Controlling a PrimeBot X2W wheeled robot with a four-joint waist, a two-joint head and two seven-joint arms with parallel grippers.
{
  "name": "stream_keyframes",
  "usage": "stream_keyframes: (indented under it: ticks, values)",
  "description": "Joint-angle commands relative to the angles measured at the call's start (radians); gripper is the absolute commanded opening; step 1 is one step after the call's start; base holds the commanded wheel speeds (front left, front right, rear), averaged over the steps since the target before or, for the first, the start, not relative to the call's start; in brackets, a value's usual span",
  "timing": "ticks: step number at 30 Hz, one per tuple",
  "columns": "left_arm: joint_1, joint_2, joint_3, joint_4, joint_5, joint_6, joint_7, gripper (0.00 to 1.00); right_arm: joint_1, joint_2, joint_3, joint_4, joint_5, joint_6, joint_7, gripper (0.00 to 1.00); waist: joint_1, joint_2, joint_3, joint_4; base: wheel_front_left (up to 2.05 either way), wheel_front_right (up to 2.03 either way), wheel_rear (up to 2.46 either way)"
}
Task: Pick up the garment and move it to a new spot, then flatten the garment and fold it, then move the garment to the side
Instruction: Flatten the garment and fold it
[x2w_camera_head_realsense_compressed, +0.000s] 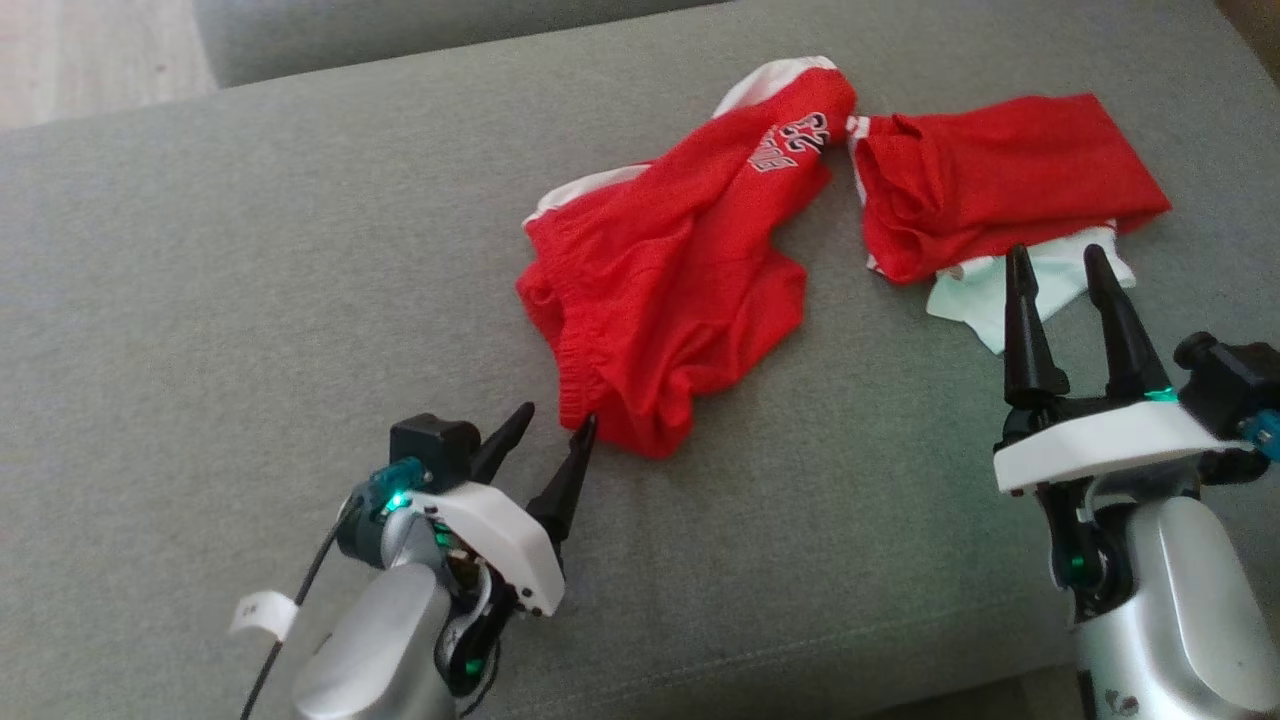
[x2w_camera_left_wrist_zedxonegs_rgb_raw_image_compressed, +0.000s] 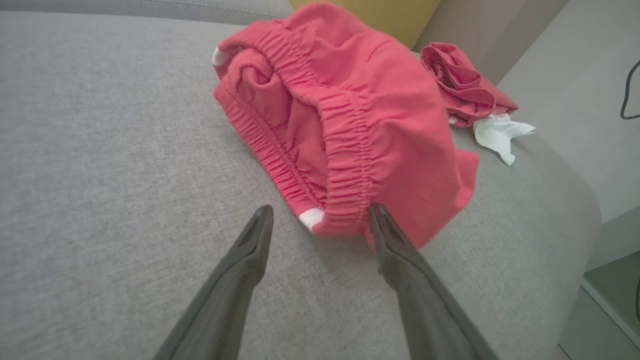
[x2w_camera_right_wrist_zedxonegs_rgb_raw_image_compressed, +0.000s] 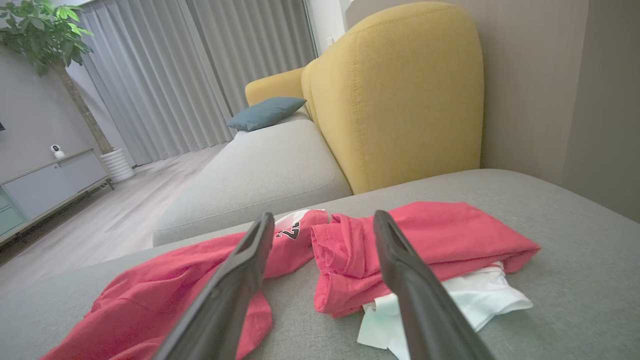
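The garment, crumpled red shorts (x2w_camera_head_realsense_compressed: 670, 300) with white trim and a printed number, lies mid-cushion on the grey sofa (x2w_camera_head_realsense_compressed: 200, 300). My left gripper (x2w_camera_head_realsense_compressed: 557, 414) stands open at the shorts' near end. In the left wrist view the elastic waistband (x2w_camera_left_wrist_zedxonegs_rgb_raw_image_compressed: 345, 150) bunches up just ahead of my left gripper (x2w_camera_left_wrist_zedxonegs_rgb_raw_image_compressed: 320, 217), its corner between the tips and against the right finger (x2w_camera_left_wrist_zedxonegs_rgb_raw_image_compressed: 395, 250). My right gripper (x2w_camera_head_realsense_compressed: 1055, 250) is open and holds nothing, hovering at the near edge of a second pile. In the right wrist view the shorts (x2w_camera_right_wrist_zedxonegs_rgb_raw_image_compressed: 150, 295) lie to the left of my right gripper (x2w_camera_right_wrist_zedxonegs_rgb_raw_image_compressed: 324, 218).
A folded red cloth (x2w_camera_head_realsense_compressed: 1000, 180) lies over a white cloth (x2w_camera_head_realsense_compressed: 1000, 290) at the right, close to the shorts' far end. Behind the cushion rises a yellow backrest (x2w_camera_right_wrist_zedxonegs_rgb_raw_image_compressed: 395, 90), with a teal pillow (x2w_camera_right_wrist_zedxonegs_rgb_raw_image_compressed: 267, 112) further off. The cushion's front edge runs near my arms.
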Motion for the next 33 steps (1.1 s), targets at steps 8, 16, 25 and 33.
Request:
stream_keyframes:
  ticks: [8, 16, 25, 33]
  values:
    - [-0.092, 0.035, -0.023, 0.017, -0.052, -0.006, -0.051, 0.00, -0.014, 0.001, 0.006, -0.043, 0.015, -0.001, -0.004, 1.00, 0.0000, 0.0000, 0.017, -0.040, 0.00, 0.00, 0.00]
    - [-0.089, 0.068, 0.079, -0.063, -0.067, 0.017, -0.100, 0.00, 0.005, 0.001, 0.000, -0.022, -0.016, -0.001, 0.000, 1.00, 0.0000, 0.0000, -0.020, -0.004, 0.00, 0.00, 0.00]
    - [0.046, 0.080, 0.294, -0.281, 0.001, 0.053, -0.102, 0.00, 0.036, 0.001, 0.032, 0.005, -0.037, -0.001, 0.022, 1.00, 0.0000, 0.0000, -0.064, 0.074, 0.00, 0.00, 0.00]
    - [0.118, 0.074, 0.343, -0.195, 0.066, 0.074, -0.102, 0.00, 0.049, 0.001, 0.076, 0.020, -0.041, -0.001, 0.046, 1.00, 0.0000, 0.0000, -0.071, 0.106, 0.00, 0.00, 0.00]
